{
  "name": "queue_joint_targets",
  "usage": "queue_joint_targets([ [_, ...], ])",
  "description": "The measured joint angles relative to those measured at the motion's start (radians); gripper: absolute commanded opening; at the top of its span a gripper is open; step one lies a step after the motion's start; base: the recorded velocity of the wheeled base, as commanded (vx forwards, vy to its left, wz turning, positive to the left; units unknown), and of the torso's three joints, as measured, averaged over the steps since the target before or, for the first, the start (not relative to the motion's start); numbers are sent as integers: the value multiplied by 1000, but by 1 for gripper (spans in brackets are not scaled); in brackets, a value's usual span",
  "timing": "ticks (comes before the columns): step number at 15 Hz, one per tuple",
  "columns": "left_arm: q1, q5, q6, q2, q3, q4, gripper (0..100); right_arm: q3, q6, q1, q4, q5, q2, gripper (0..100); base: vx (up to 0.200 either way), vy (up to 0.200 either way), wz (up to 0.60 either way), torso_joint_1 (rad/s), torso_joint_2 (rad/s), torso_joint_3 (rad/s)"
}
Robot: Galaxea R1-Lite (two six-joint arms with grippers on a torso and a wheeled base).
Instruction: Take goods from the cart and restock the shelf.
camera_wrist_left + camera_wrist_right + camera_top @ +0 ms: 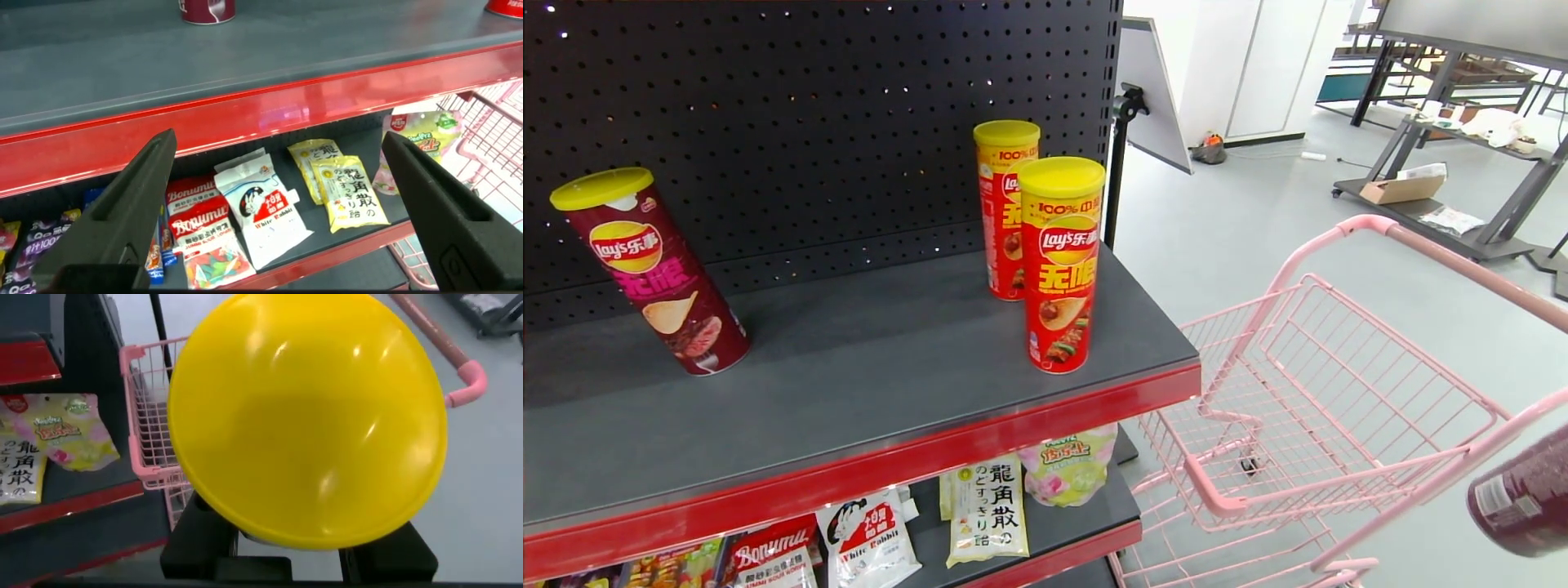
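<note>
A dark maroon chip can juts in at the head view's lower right edge, most of its length cut off, close by the pink wire cart. In the right wrist view its glossy, round yellow lid hides the tube's body. The right gripper clamps the can between black fingers that peek out under the lid. The left gripper is spread wide with nothing in it, its dark wedge-shaped fingers facing soft snack packets on the lower tier. On the matte grey, red-edged shelf stand two red cylindrical cans, the rear one partly hidden, and a second maroon can near a black pegboard.
</note>
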Motion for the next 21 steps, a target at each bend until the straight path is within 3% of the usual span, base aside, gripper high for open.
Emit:
queue_joint_targets([
  [5,0,0,0,0,0,1,100,33,-9,-17,15,0,-141,0,0,0,0,31,-85,-52],
  [21,0,0,0,0,0,0,100,66,-16,-12,12,6,-170,0,0,0,0,159,-369,-212],
])
